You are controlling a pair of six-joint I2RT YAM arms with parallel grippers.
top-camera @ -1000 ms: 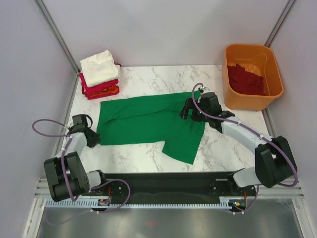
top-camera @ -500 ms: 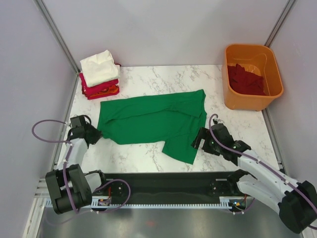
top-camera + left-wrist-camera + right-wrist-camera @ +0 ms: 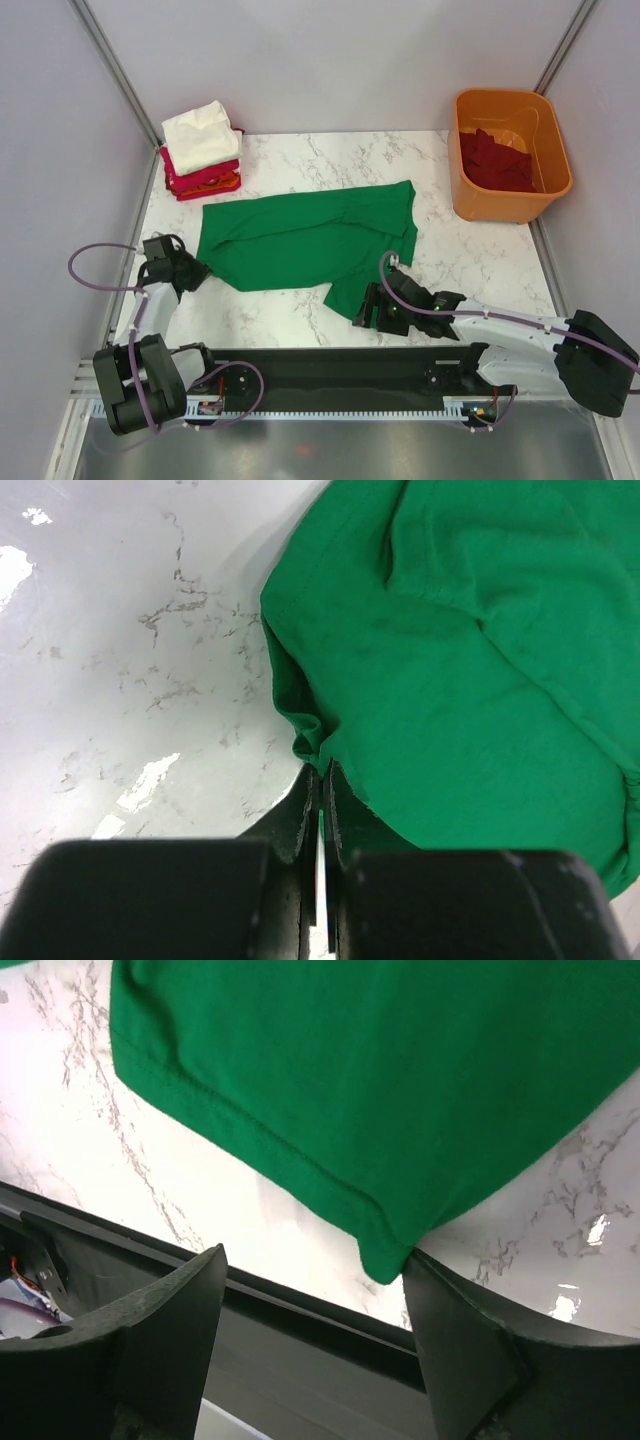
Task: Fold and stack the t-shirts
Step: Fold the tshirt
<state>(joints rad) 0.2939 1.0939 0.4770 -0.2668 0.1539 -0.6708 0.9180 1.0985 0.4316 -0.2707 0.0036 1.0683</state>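
Observation:
A bright green t-shirt [image 3: 300, 240] lies spread on the marble table [image 3: 470, 260], partly folded, one flap reaching toward the near edge. My left gripper [image 3: 197, 272] is shut on the shirt's left corner [image 3: 305, 735]. My right gripper [image 3: 368, 312] is open at the shirt's near corner [image 3: 385, 1255], which hangs between the jaws, touching the right finger [image 3: 470, 1340]. A folded stack [image 3: 200, 152] of cream-white, red and orange shirts sits at the back left. A dark maroon shirt [image 3: 495, 160] lies in the tub.
A rigid orange plastic tub [image 3: 510, 205] stands at the back right. The black rail [image 3: 300, 1360] along the table's near edge lies just below my right gripper. Grey walls close in both sides.
My right arm has swung from the shirt's far right side down to its near corner by the table edge. My left gripper has held the left corner, barely moving.

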